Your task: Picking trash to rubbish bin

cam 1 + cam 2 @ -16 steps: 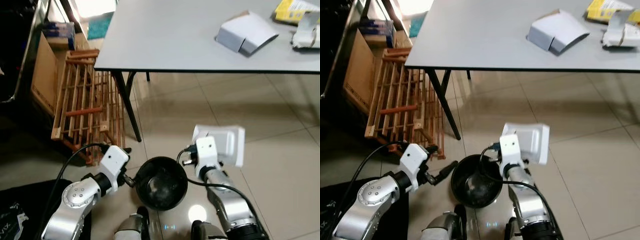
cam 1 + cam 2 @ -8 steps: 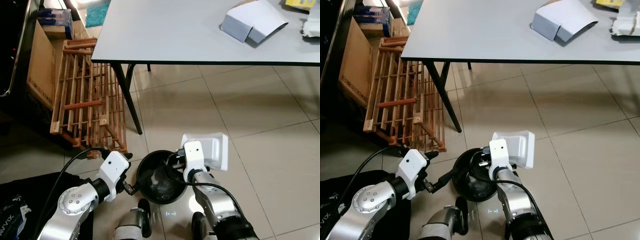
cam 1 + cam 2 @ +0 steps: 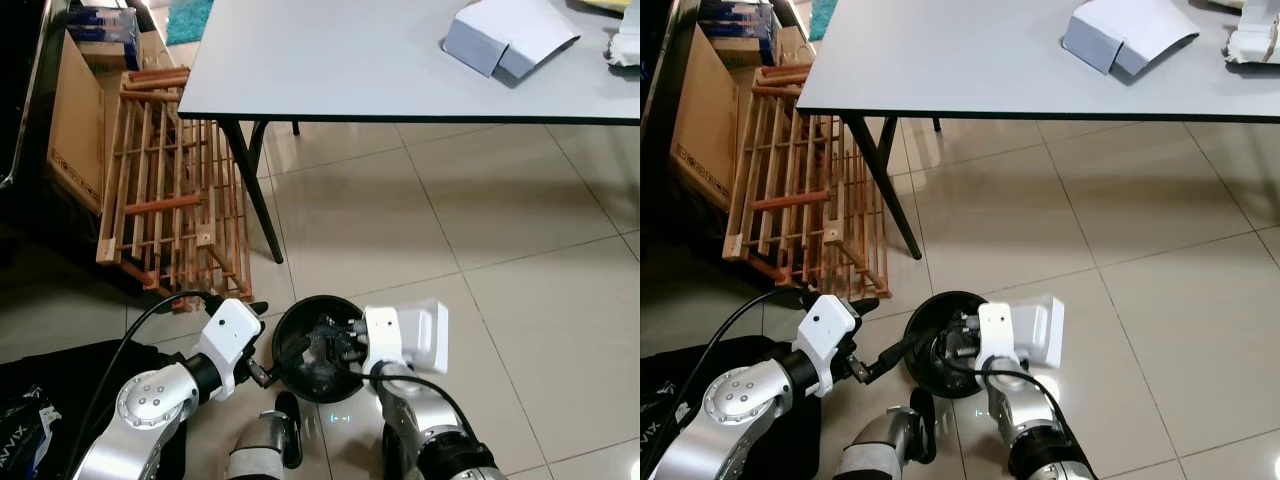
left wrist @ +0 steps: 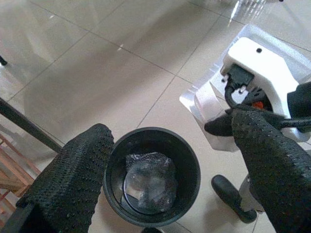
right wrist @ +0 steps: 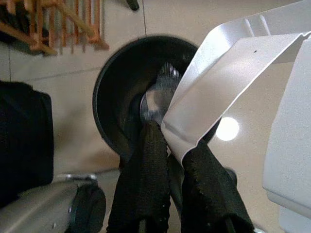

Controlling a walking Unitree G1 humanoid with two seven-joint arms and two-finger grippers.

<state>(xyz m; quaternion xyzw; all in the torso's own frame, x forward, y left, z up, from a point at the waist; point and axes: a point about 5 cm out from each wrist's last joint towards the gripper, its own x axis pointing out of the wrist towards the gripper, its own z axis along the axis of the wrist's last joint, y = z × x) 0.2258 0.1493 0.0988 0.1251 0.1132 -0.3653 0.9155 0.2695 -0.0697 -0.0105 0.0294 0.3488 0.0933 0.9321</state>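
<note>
- My right end effector is clenched on a piece of white packaging, a bent, stiff-looking sheet pinched at its lower edge between the two black fingers.
- The relation that matters: the black rubbish bin sits on the tiled floor directly ahead of and below those fingertips, which reach over its rim. In the right wrist view the bin's mouth opens just beyond the fingers.
- The packaging's bulk does not hang over the mouth. From the head camera it stands up off the wrist and lies toward the robot's right of the bin, over bare floor, so I judge a plain release could drop it on or outside the rim.
- I judge the sheet needs carrying a little to the robot's left, or tipping toward the bin, before I let go.
- The bin already holds crumpled clear wrapping at the bottom, with room above it.
- My left end effector is released and holds nothing. It hovers on the bin's left side, fingers spread wide.
- Both arms are close to the bin, but the right one carries the trash.
- More white boxes lie on the counter, well apart from the bin.
</note>
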